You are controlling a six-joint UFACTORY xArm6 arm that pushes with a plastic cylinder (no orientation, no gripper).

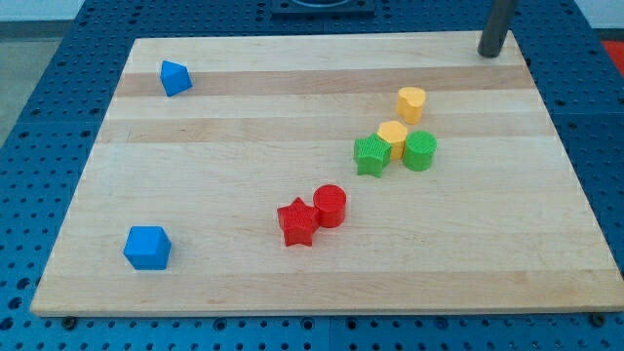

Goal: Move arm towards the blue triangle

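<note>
The blue triangle (175,77) lies near the board's top left corner. My tip (488,53) is at the board's top right corner, far to the right of the blue triangle and touching no block. A blue cube (147,247) lies near the bottom left. The closest blocks to my tip are the yellow ones below it.
A yellow cylinder (411,102), a yellow block (393,137), a green star (371,154) and a green cylinder (420,151) cluster right of centre. A red star (296,222) and a red cylinder (330,206) touch near the middle bottom. The wooden board (292,283) sits on blue pegboard.
</note>
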